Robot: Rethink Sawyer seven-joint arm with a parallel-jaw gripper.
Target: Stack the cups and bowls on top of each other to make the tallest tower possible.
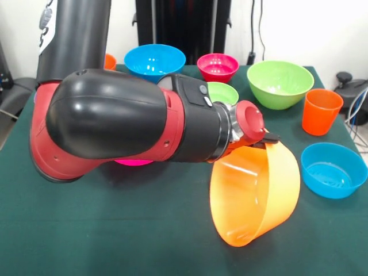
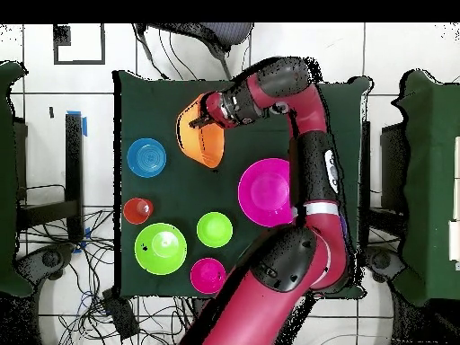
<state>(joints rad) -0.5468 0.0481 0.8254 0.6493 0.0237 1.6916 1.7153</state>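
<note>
My gripper (image 1: 268,140) is shut on the rim of the large orange bowl (image 1: 256,192) and holds it tilted on its side above the table; it also shows in the overhead view (image 2: 203,141), with the gripper (image 2: 199,117) at its rim. The orange cup (image 1: 321,111) stands upright at the right, apart from the gripper. The large pink bowl (image 2: 265,191) sits mid-table, mostly hidden under my arm in the front view. A small blue bowl (image 1: 333,170) lies right of the held bowl. A medium green bowl (image 1: 280,84), a small green bowl (image 1: 223,92), a small pink bowl (image 1: 217,66) and a medium blue bowl (image 1: 154,61) stand at the back.
A small orange bowl (image 1: 109,61) peeks out behind my arm at the back left. The green table cloth (image 1: 115,230) ends at the edges, with cables and black stands beyond. My arm (image 1: 115,123) crosses over the table's middle.
</note>
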